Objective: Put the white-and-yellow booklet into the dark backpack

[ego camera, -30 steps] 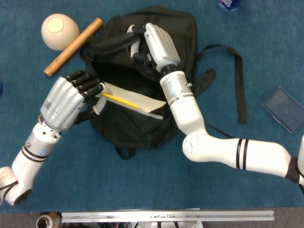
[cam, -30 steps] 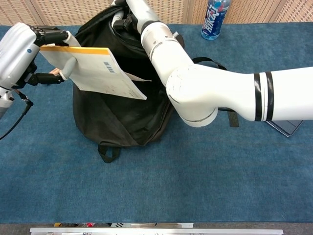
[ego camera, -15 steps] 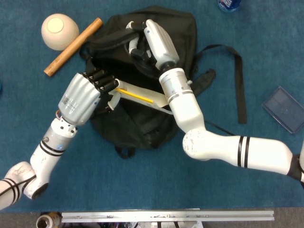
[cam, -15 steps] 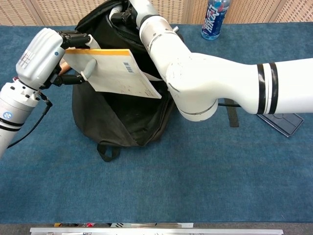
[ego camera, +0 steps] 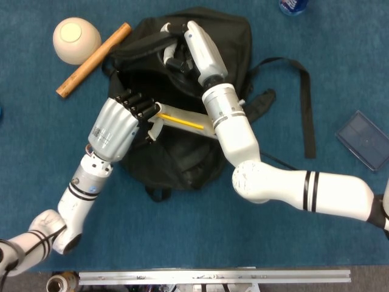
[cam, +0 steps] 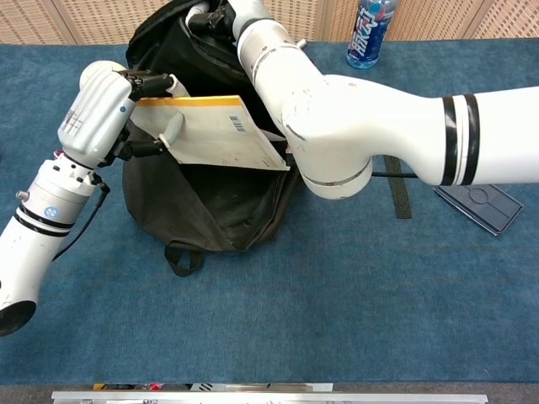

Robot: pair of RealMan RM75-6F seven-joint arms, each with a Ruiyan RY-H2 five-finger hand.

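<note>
The dark backpack (ego camera: pixel 182 155) lies open on the blue table, also seen in the chest view as the backpack (cam: pixel 202 210). My left hand (ego camera: pixel 118 125) grips the white-and-yellow booklet (ego camera: pixel 182 120) by its left end and holds it over the bag's opening; in the chest view the left hand (cam: pixel 101 114) holds the booklet (cam: pixel 215 133) nearly level. My right hand (ego camera: pixel 197 45) grips the upper flap of the backpack and holds the mouth apart; its forearm crosses over the booklet's right end. The right hand (cam: pixel 221 10) is mostly cut off at the top of the chest view.
A cream bowl (ego camera: pixel 76 39) and a wooden stick (ego camera: pixel 93 59) lie at the back left. A blue bottle (cam: pixel 369 34) stands at the back right. A dark flat case (ego camera: pixel 363 139) rests at the right. A backpack strap (ego camera: pixel 307 115) trails right.
My left hand has carried the booklet rightward, further over the bag's opening, and it now lies flatter. My right hand has stayed on the flap, lifting slightly.
</note>
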